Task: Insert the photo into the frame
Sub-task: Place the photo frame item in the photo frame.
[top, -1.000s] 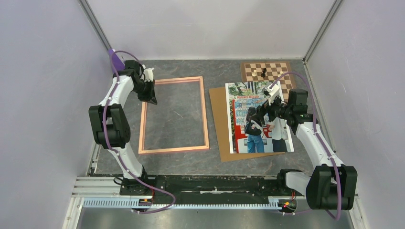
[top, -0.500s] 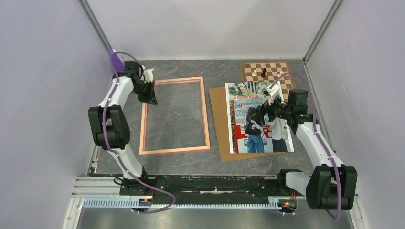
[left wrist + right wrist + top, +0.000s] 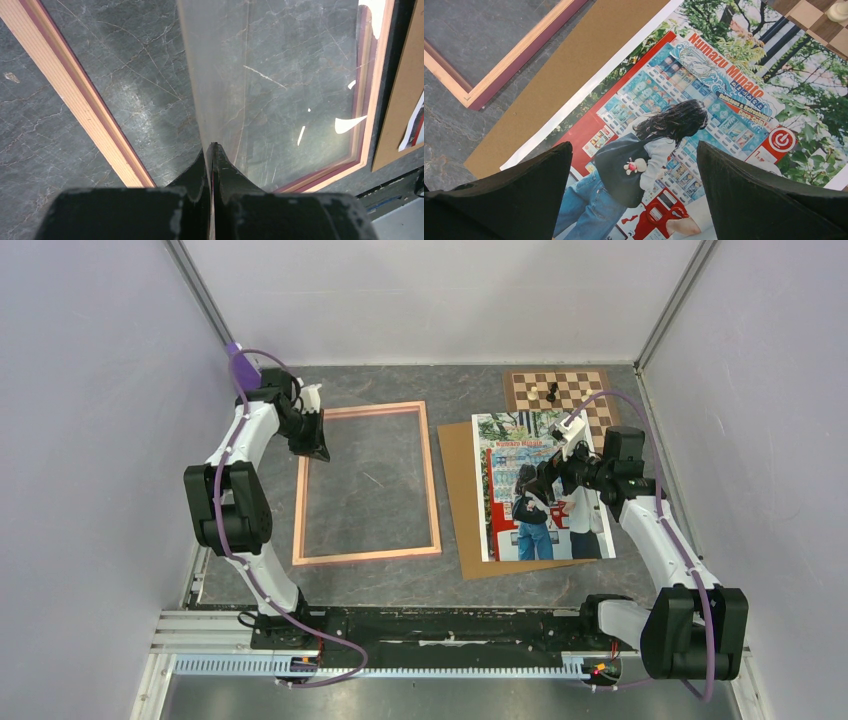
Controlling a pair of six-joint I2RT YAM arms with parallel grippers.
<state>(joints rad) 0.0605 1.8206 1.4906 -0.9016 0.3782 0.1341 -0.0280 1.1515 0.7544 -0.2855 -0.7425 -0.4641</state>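
The photo (image 3: 510, 455) lies face up on a brown backing board (image 3: 462, 500) right of centre. It shows a dark-haired woman in jeans at a red vending machine (image 3: 684, 100). My right gripper (image 3: 533, 498) hovers just above it, jaws wide open and empty (image 3: 634, 145). The frame (image 3: 432, 480) lies flat to the left, showing pale wood. My left gripper (image 3: 315, 447) is at its far left corner, shut on the edge of a thin clear pane (image 3: 220, 75). The pane runs edge-on from the jaws (image 3: 212, 146) over the frame's opening.
A brown-and-cream chessboard (image 3: 570, 390) with three pieces (image 3: 550, 392) sits at the back right, its corner under the photo's top. Pale walls close in the table on three sides. The arm bases' rail (image 3: 440, 640) runs along the near edge.
The frame's near end has slid slightly to the right. Both arms have hardly moved.
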